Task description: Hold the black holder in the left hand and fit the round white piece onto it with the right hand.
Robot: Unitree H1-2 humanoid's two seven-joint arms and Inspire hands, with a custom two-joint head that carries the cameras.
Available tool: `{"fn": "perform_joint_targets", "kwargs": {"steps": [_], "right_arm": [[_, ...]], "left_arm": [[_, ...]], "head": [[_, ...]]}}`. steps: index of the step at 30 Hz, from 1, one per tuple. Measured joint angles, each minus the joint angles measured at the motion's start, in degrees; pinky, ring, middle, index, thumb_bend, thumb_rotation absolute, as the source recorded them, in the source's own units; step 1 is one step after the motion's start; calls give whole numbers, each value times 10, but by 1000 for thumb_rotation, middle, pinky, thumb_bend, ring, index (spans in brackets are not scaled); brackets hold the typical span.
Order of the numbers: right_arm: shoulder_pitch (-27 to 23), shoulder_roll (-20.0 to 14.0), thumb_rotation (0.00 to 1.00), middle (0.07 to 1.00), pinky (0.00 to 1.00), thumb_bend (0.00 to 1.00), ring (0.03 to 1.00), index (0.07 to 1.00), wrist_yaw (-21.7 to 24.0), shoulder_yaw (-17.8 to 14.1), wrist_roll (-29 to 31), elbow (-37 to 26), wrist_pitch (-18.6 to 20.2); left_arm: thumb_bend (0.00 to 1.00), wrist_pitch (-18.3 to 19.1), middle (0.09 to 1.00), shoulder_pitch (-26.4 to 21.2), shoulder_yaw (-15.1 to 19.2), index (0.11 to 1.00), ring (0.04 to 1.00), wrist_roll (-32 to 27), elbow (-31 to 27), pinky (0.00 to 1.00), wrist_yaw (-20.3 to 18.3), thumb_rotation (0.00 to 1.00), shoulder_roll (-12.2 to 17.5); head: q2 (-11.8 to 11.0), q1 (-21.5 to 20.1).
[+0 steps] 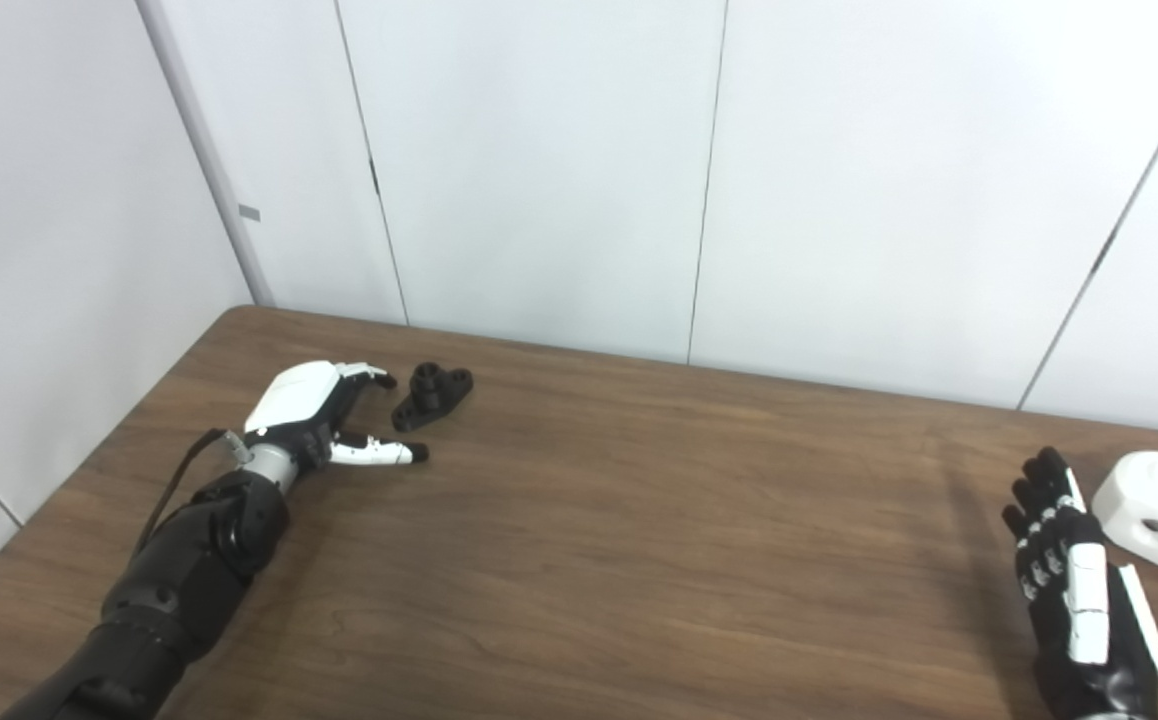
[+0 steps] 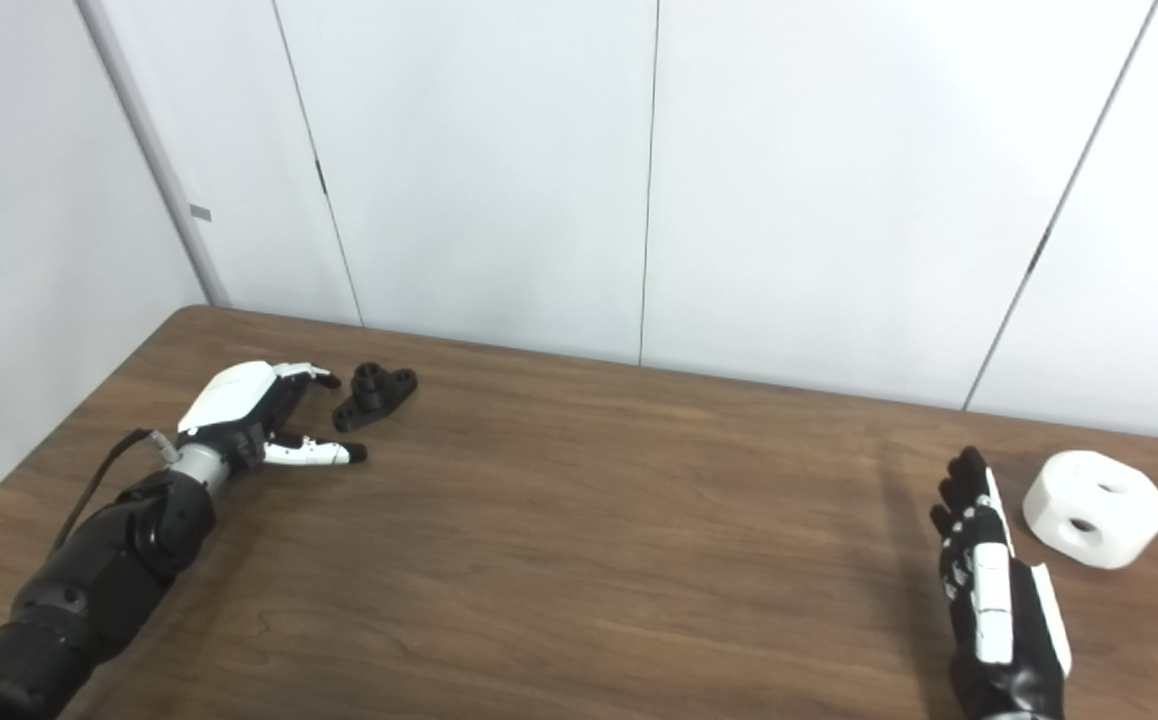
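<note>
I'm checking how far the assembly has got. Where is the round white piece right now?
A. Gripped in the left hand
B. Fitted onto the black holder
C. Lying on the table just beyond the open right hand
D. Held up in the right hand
C: the round white piece lies on the table beside the open right hand, untouched, far from the black holder by the left hand.
</note>
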Motion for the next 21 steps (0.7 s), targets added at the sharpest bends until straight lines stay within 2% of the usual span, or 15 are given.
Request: {"fn": "perform_joint_targets", "kwargs": {"steps": [5,11,18,21], "right_arm": [[1,0,1000,1000,1000,439,1000,994,0,-1,0,-1,0],[2,1,1000,1000,1000,448,1000,991,0,-1,-1,-2,0],[2,1,1000,996,998,461,998,985,0,0,-4,-2,-2],[2,3,1000,994,987,425,995,983,-1,0,-4,-3,-2]], "left_arm": [[914,2,892,-4,-10,801,931,10,0,947,2,529,3],[930,3,887,-5,-13,788,932,11,-1,951,3,548,3],[921,3,859,-12,-15,733,919,11,3,929,5,448,3],[914,4,856,-18,-17,718,920,11,10,934,5,426,3]], "head": [[-2,1],[-2,0],[-3,-4],[-3,-4]]}}
